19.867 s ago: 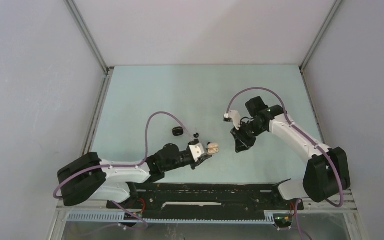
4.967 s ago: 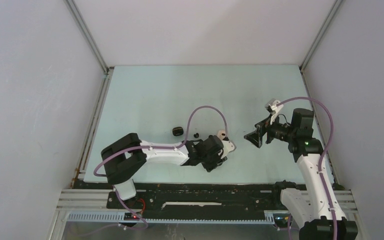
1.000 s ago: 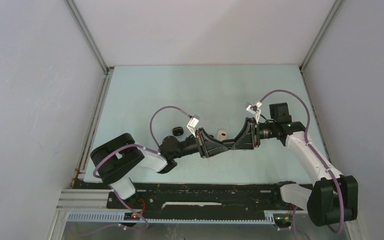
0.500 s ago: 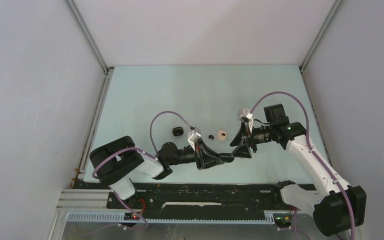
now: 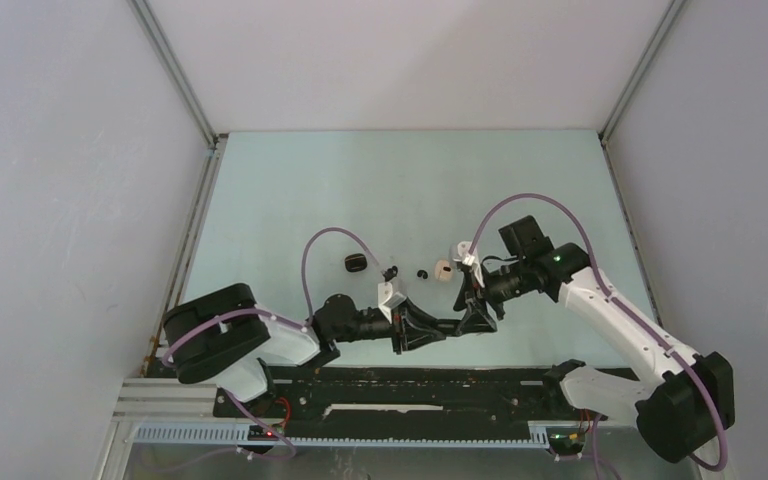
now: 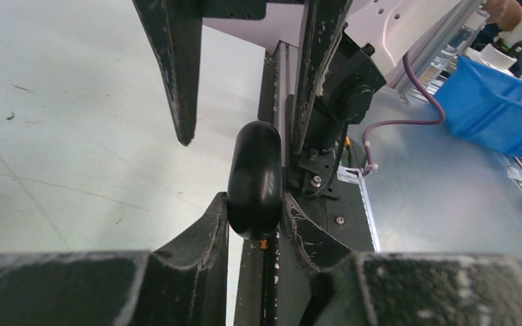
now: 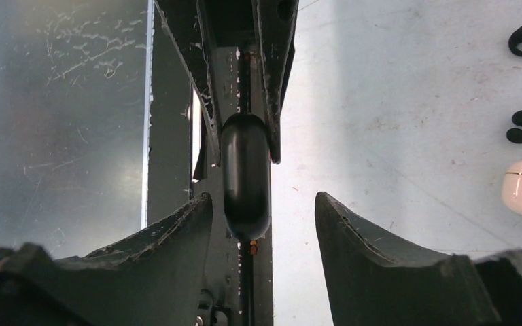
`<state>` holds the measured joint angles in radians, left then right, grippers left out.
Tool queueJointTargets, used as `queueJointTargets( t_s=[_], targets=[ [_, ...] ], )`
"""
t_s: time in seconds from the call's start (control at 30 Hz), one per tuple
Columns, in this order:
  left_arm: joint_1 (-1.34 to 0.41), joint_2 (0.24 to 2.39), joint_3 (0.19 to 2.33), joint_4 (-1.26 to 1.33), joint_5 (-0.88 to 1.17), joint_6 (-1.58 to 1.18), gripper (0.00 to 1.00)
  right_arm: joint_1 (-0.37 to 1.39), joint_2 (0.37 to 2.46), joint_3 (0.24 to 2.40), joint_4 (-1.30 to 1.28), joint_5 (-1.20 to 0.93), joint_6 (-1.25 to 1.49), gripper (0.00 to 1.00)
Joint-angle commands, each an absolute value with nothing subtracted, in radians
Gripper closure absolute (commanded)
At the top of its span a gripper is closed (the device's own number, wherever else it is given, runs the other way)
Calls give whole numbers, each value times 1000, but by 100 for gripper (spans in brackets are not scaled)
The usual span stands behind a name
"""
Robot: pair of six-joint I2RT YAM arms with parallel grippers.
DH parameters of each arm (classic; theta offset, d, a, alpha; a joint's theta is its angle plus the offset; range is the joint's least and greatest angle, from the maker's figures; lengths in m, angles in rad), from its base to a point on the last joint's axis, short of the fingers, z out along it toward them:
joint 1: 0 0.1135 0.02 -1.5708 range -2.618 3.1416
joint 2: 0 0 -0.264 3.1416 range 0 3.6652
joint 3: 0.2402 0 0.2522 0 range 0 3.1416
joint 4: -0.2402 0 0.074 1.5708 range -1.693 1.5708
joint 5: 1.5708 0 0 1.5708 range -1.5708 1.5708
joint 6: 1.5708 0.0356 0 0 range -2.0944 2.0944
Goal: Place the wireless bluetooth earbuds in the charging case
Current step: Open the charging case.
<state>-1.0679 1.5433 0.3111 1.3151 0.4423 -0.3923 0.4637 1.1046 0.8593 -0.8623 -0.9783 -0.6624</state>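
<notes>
Take the white case (image 5: pixel 443 271) on the table (image 5: pixel 360 190) as your landmark. Farthest to its left lies a small black case (image 5: pixel 355 263), well apart from it. Next comes a curled black earbud (image 5: pixel 392 271), lying loose on the table between that small case and the white one. A second black earbud (image 5: pixel 421 273) sits just beside the white case's left side, with a narrow gap between them; neither earbud is in any case.

Toward the arm bases from the white case, your left gripper (image 6: pixel 255 204) is clamped on a round black case (image 6: pixel 255 163), which stands on edge between the fingers with its narrow side facing both wrist cameras. You cannot tell from these views whether this case's lid is open.

Just right of that, and also on the base side of the white case, your right gripper (image 7: pixel 262 198) faces the left one tip to tip. Its jaws are spread and straddle the free end of the round black case. One finger lies close alongside it, the other shows a clear gap, so it grasps nothing.
</notes>
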Motion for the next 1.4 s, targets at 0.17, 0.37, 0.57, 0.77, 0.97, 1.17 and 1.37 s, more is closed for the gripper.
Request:
queueJointTargets(
  t_s=[0.17,0.37,0.57,0.77,0.97,1.17,1.37],
  targets=[
    [-1079,1486,285,1351,361,-286,91,497,1134,900,-892,-973,-690,49],
    [-1088,1504,282,1381,356,-281,90,510,1155,900,-876,-989,-687,54],
    [-1103,1517,282,1388,334,-263,78,525,1166,900,-870,-999,-698,74],
    [-1106,1534,281,1395,314,-264,64,514,1135,900,-867,-1013,-701,83],
    [-1106,1551,290,1399,322,-272,60,497,1134,900,-881,-1027,-712,84],
    [-1106,1554,285,1403,322,-275,62,494,1140,900,-884,-1029,-715,84],
    [-1106,1552,288,1404,329,-283,59,497,1146,900,-886,-1020,-713,84]
  ],
)
